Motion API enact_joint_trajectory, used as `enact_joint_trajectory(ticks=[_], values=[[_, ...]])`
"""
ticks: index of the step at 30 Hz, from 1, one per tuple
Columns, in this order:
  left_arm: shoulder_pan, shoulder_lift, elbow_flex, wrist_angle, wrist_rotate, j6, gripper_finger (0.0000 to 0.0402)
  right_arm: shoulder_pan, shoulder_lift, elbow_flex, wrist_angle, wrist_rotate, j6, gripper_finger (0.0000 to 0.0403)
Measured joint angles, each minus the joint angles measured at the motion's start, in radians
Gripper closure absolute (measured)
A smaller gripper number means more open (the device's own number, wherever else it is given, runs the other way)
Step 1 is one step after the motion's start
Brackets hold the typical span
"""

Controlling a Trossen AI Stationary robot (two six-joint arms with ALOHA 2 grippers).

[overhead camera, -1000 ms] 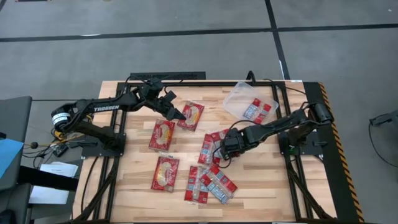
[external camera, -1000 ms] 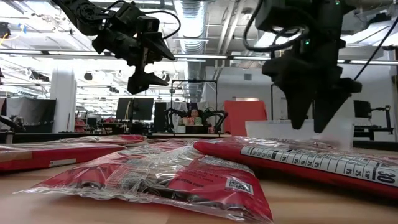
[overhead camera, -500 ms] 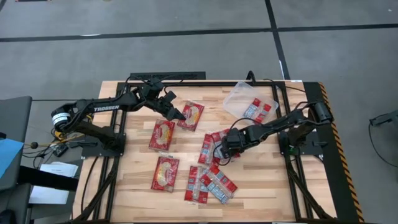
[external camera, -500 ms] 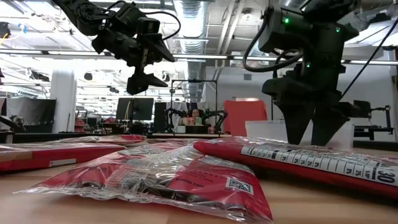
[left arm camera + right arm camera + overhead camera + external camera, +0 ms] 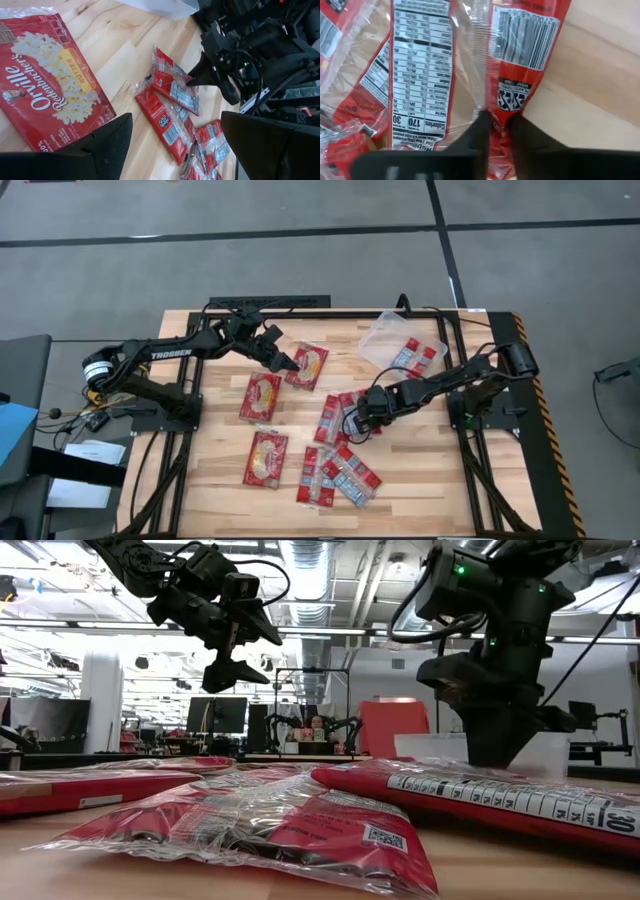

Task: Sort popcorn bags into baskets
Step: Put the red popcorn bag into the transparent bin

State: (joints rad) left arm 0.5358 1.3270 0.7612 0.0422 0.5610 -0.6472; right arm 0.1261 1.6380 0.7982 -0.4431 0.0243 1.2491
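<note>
Several red popcorn bags lie flat on the wooden table: three with yellow-cream ovals (image 5: 307, 365), (image 5: 262, 397), (image 5: 266, 458) on the left, and a pile with blue-white panels (image 5: 338, 475) near the front. The clear basket (image 5: 385, 332) at the far right holds a packet (image 5: 412, 357). My right gripper (image 5: 356, 421) is down at mid-table, shut on one popcorn bag (image 5: 525, 45) of an overlapping group. My left gripper (image 5: 283, 360) hangs open, well above the table (image 5: 235, 650), beside the far oval bag. My right gripper pinches the red bag's wrapper at its narrow end (image 5: 507, 106), just below the barcode, between its two fingers (image 5: 481, 126). The fingers come from above, pointing down. The bag still lies flat on the table, beside a packet with a nutrition panel (image 5: 422, 65).
Black frame rails (image 5: 452, 370) run along the table's left and right sides around the arm bases. Bare wood shows at the near right (image 5: 420, 480) and near left corner. In the low view a near bag (image 5: 280, 840) fills the foreground.
My right gripper has come down onto the mid-table popcorn bag and shut its fingers on it; a second ago they stood apart above it. The bag has stayed on the table.
</note>
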Motion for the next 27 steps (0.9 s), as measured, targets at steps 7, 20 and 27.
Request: enact_joint_trajectory(ticks=[7, 20, 27], values=[[0.000, 0.000, 0.000, 0.000, 0.000, 0.000, 0.0109, -0.004, -0.052, 0.016, -0.040, -0.004, 0.000, 0.0394], [0.000, 0.000, 0.000, 0.000, -0.001, 0.012, 0.0109, -0.127, -0.311, 0.111, -0.147, 0.140, 0.050, 0.0399], [0.000, 0.000, 0.000, 0.000, -0.002, 0.015, 0.0109, -0.293, -0.427, 0.115, -0.272, 0.365, 0.184, 0.0399]])
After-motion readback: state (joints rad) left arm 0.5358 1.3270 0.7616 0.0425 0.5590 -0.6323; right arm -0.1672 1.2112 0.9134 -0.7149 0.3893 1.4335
